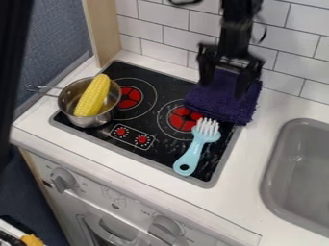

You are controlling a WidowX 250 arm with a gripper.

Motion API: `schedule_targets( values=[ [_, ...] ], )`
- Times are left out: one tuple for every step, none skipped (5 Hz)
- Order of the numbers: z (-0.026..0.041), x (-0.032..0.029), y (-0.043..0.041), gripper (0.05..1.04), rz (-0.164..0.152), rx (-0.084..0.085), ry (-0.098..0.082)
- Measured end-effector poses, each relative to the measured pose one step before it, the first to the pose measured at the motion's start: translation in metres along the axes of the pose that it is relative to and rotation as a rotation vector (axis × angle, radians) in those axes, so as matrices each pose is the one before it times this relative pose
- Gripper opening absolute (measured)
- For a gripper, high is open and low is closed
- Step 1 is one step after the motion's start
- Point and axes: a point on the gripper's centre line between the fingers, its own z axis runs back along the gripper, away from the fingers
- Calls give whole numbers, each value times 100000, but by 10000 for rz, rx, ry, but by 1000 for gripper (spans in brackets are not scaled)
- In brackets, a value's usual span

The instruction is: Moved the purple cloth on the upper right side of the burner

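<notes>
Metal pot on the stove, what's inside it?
A yellow corn cob sits in the pot, its far end poking up at the back rim. The cob covers part of the inside, so anything beneath it can't be seen.

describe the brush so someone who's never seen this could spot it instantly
Left of the gray sink is a black stovetop. On its right half, next to a burner's red center, lies the brush. It's light blue with white bristles, unlike the purple cloth behind.
</notes>
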Motion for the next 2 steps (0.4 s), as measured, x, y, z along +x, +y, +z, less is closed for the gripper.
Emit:
schedule_targets(
  values=[
    [3791, 126, -291, 1000, -224, 6, -720],
    [1311, -737, 116, 1000, -60, 133, -150]
  ],
)
